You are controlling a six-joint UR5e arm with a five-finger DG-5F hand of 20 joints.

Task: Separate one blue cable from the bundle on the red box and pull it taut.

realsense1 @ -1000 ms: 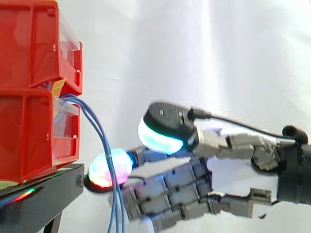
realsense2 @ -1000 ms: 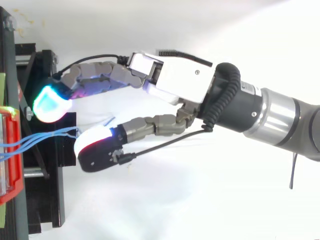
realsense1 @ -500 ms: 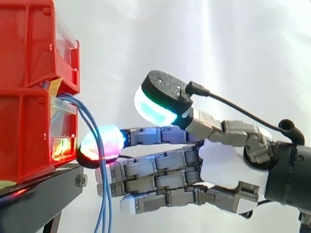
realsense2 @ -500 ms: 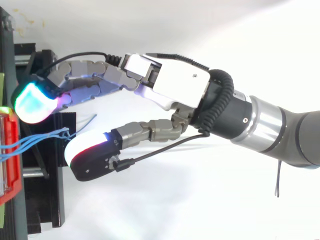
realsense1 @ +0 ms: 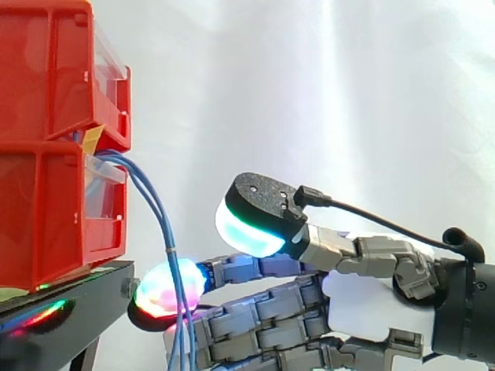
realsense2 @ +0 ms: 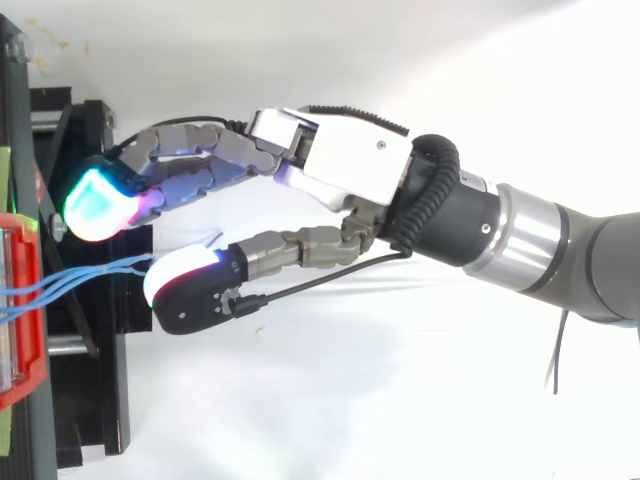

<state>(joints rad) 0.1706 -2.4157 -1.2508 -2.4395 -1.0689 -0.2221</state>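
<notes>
Since 0.5 s ago, the hand [realsense1: 363, 305] has been lowered and drawn back a little to the right, so that its glowing fingertip [realsense1: 158, 292] is now seen level with the stand top instead of in front of the lower bin.

At far left in the side view, 2 red bins [realsense1: 54, 216] are stacked on a black stand [realsense1: 69, 328]. A bundle of blue cables [realsense1: 158, 220] is led out from the front of the lower bin, just under the upper one, and is hung down in a curve past the stand edge. No single cable is separated, and the bundle is slack.

To the right, the cables are crossed in front of the multicoloured fingertip and the straight fingers below it. In the top view the cables [realsense2: 80, 277] are run between the fingers and the thumb, ending at the edge of the thumb pad [realsense2: 180, 272]; contact cannot be told. The hand is held wide, thumb well apart from the fingers, nothing gripped.

At far right, the arm [realsense2: 560, 250] is seen against the white curtain [realsense1: 348, 93].
</notes>
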